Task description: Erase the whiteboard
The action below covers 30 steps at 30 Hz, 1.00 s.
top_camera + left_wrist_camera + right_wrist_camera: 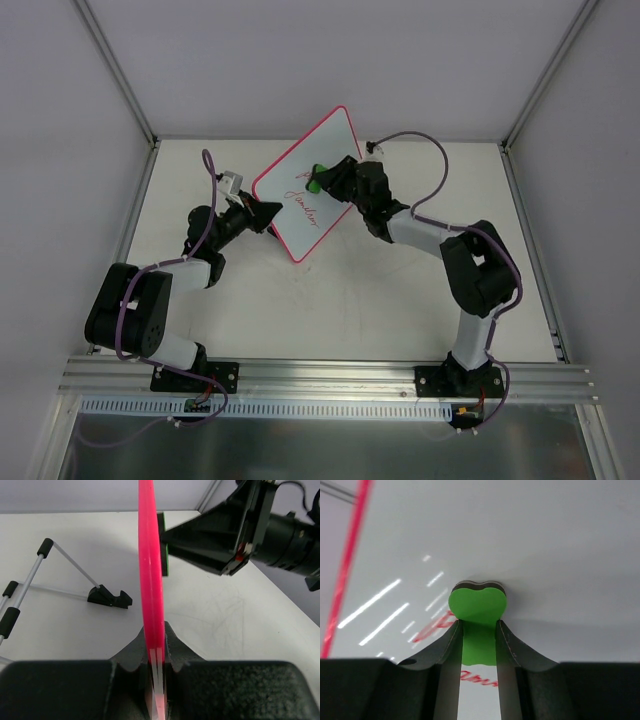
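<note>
The whiteboard point(322, 160), white with a pink-red rim and red handwriting, is held tilted up above the table. My left gripper point(268, 213) is shut on its left edge; in the left wrist view the pink rim point(151, 570) runs edge-on between the jaws of the left gripper point(157, 647). My right gripper point(330, 180) is shut on the green eraser point(316, 179) and presses it against the board's face. In the right wrist view the eraser point(477, 612) sits between the right gripper's fingers point(478, 630), with red writing point(477, 678) below it. The board's clips are not visible.
A wire stand with black feet point(107, 596) lies on the white table point(400, 300) behind the board. Grey enclosure walls surround the table. The right gripper's black body point(235, 535) shows at the far side of the board in the left wrist view.
</note>
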Available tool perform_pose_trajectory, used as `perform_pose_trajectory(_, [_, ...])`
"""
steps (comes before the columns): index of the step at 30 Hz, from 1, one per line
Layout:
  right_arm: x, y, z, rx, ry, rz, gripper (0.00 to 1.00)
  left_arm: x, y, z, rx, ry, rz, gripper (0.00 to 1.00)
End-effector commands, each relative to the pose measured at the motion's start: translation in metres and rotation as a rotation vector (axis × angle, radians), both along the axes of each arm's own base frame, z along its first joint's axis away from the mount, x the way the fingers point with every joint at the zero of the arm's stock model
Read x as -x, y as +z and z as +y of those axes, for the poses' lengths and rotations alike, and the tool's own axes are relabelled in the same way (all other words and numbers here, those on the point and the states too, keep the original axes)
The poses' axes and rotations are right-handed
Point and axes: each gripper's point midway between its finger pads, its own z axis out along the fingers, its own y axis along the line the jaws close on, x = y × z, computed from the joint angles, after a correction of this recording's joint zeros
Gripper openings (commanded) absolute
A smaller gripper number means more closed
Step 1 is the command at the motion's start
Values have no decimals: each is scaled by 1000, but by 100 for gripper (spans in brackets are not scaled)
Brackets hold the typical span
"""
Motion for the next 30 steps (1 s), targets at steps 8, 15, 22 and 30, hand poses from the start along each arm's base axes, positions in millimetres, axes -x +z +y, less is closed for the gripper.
perform_pose_trajectory(8, [17,108,59,-97,185,-209,0,42,30,-41,10,-285,-107,0])
perform_pose_trajectory(15, [17,62,25,-8,105,-142,0,41,30,-41,8,-283,-102,0])
perform_pose_trajectory(22, [22,3,-14,101,17,-56,0,42,32,-41,6,-285,-104,0])
perform_pose_trajectory(30, [42,-56,-29,166,1,58,0,41,32,-42,8,-290,-102,0])
